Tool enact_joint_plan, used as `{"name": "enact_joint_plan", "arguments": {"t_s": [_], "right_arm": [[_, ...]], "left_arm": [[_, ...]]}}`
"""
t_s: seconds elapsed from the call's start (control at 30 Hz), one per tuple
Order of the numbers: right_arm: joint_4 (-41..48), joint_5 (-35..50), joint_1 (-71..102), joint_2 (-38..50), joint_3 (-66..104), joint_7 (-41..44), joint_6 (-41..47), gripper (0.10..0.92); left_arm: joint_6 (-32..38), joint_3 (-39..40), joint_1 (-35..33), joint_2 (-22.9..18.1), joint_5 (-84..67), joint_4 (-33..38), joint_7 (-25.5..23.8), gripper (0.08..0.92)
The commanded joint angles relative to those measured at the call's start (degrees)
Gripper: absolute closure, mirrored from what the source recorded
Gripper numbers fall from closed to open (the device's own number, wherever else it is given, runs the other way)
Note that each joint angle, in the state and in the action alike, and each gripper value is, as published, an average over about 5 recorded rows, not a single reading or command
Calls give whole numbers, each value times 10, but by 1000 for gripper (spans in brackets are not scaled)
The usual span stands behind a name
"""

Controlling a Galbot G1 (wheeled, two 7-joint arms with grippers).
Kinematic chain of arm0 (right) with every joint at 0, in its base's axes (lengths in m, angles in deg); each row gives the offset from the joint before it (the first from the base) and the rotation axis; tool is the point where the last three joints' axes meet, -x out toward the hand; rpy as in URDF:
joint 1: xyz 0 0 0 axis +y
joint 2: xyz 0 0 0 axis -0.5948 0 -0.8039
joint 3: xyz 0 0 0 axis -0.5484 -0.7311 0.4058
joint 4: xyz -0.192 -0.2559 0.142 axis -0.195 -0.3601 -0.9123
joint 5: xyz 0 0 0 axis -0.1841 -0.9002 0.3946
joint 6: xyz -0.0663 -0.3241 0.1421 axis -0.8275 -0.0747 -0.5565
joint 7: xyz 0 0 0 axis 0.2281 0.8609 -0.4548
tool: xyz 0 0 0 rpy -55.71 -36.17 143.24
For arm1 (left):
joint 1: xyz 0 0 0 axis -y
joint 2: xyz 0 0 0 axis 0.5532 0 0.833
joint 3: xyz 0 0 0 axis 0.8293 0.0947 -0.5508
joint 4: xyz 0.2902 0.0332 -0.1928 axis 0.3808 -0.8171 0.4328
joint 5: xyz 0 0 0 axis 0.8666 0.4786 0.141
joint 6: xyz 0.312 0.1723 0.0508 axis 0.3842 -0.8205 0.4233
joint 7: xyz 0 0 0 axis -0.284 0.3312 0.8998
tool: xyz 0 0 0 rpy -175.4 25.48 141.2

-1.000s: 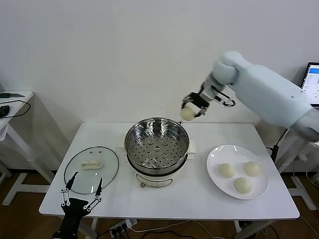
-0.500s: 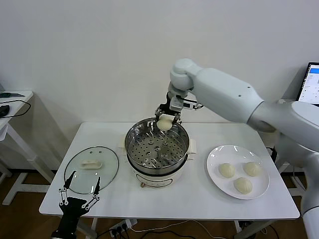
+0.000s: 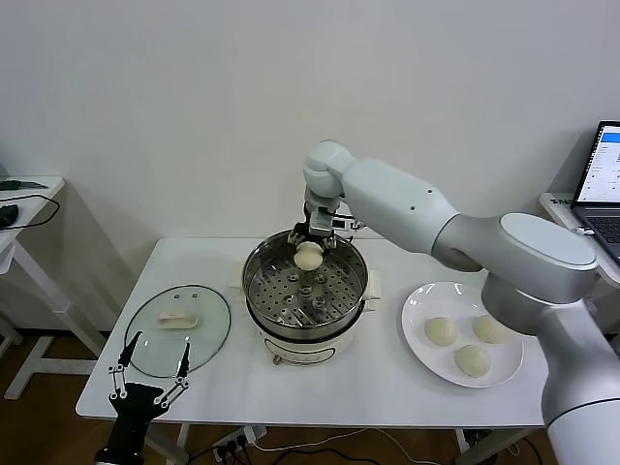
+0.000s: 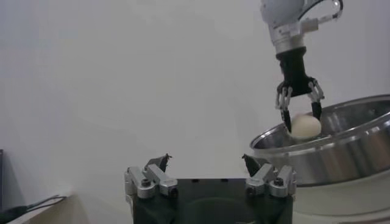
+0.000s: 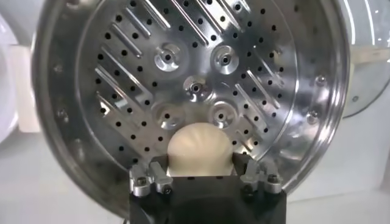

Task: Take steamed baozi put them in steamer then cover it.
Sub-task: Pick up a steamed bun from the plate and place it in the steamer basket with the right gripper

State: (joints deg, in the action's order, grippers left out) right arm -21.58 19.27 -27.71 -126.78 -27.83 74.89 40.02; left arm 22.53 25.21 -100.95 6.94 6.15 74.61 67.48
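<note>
Table [image 3: 387,392] surface is white and stands against a plain white wall; you will find the steamer [image 3: 305,291] at its centre, the cover [image 3: 177,329] flat to the robot's left, and a white plate [image 3: 418,341] with three baozi [image 3: 472,360] to its right. Your right gripper [image 3: 309,244] hangs over the steamer's far rim, fingers closed around one baozi [image 5: 199,148] above the perforated tray [image 5: 195,85]. Your left gripper [image 3: 148,376] waits at the near table edge, fingers spread and holding nothing.

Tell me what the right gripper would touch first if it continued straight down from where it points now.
Probably the perforated tray inside the steamer. The right gripper holds a bun above it, so the bun would land first.
</note>
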Motion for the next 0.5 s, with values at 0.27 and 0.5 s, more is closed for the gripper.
{"name": "enact_joint_plan", "arguments": {"t_s": [0.27, 0.5], "right_arm": [[48, -36, 21, -35, 2, -13, -5, 315], [14, -28, 13, -15, 3, -16, 4, 213]], "left_arm": [[2, -3, 1, 0, -1, 0, -2, 177], [-1, -6, 5, 1, -2, 1, -2, 177]]}}
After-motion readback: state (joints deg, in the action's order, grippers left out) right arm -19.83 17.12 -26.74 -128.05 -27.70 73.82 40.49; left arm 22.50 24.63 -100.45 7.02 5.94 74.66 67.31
